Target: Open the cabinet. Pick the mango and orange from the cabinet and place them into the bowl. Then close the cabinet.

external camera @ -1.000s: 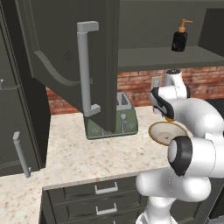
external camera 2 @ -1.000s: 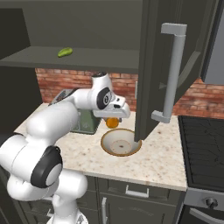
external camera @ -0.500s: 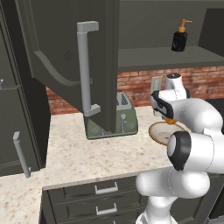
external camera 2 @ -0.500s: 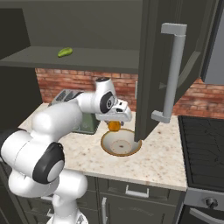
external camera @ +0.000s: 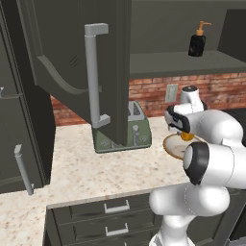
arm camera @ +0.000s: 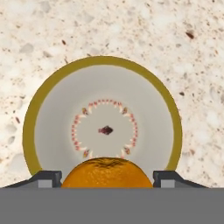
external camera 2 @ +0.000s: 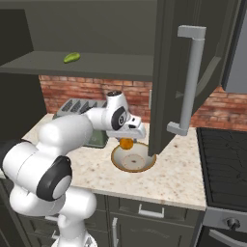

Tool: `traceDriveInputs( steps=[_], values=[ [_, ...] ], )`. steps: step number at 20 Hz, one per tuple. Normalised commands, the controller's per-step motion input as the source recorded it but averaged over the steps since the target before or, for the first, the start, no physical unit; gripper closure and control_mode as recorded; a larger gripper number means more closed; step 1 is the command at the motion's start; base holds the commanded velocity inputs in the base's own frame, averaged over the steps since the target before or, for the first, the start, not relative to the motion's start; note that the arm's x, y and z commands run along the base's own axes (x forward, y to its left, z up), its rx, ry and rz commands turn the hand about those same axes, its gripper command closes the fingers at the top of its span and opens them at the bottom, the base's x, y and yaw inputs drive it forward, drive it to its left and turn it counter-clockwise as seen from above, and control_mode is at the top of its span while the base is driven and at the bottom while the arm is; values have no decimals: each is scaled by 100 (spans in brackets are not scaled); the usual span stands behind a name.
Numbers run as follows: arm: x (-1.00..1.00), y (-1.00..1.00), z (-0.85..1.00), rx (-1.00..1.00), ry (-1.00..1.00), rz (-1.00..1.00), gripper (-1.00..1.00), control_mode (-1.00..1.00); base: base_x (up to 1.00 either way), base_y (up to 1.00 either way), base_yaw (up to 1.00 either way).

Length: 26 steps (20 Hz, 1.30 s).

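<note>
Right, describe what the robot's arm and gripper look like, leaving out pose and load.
The arm is made of glossy white, rounded, bulbous links with dark grey to black bands at the joints. No loose cables or markings show on it. The gripper has a pale boxy body; in the hand view its fingertips appear as small dark grey blocks with lighter faces.

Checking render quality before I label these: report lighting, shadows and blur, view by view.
Left base view: even, flat light; the cabinet door darkens the toaster behind it. Right base view: sharp; the mango reads clearly on the shaded shelf. Hand view: no glare or blur; orange and bowl crisp.
</note>
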Motion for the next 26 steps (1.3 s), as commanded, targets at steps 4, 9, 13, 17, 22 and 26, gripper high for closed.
traceDriveInputs(
  steps=[4,9,13,17,22,26],
  values=[
    [0,-1,-23,0,0,0,100,-100,0,0,0],
    [1,-2,-22,0,0,0,100,-100,0,0,0],
    [1,-1,-21,0,0,0,100,-100,0,0,0],
    [1,-1,-22,0,0,0,100,-100,0,0,0],
    [5,-2,-19,0,0,0,100,-100,0,0,0],
    [6,-1,-14,0,0,0,100,-100,0,0,0]
  ],
)
